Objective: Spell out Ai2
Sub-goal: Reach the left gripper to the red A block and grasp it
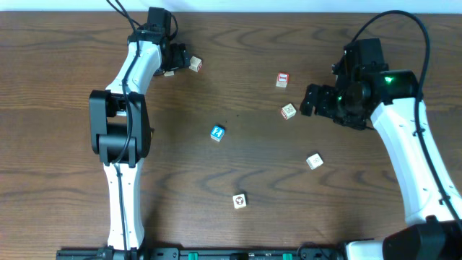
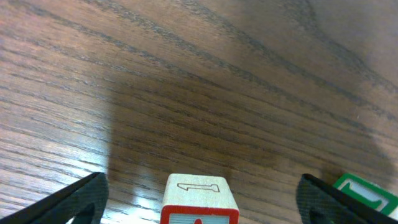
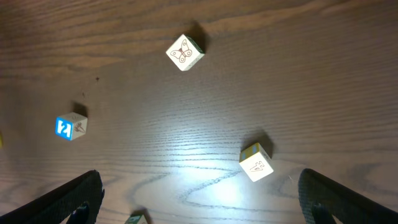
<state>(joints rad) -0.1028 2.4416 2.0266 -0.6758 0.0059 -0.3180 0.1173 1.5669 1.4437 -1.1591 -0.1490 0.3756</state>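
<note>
My left gripper [image 1: 182, 56] is open at the table's far left. In the left wrist view a block with a "1" on top and a red-framed face [image 2: 199, 202] sits between its open fingers [image 2: 202, 182], untouched; overhead it is the block [image 1: 195, 65]. My right gripper [image 1: 309, 101] is open and empty [image 3: 199, 180]. The blue "2" block [image 1: 217, 133] lies mid-table and also shows in the right wrist view [image 3: 71, 127]. A white and yellow "A" block [image 3: 256, 162] lies close to the right finger; overhead it is [image 1: 314, 161].
A green-edged block [image 2: 364, 193] lies beside the left gripper's right finger [image 1: 170, 72]. A butterfly block [image 3: 185, 52] sits near the front [image 1: 240, 201]. A red-faced block [image 1: 282, 80] and another block [image 1: 288, 111] lie just left of my right gripper.
</note>
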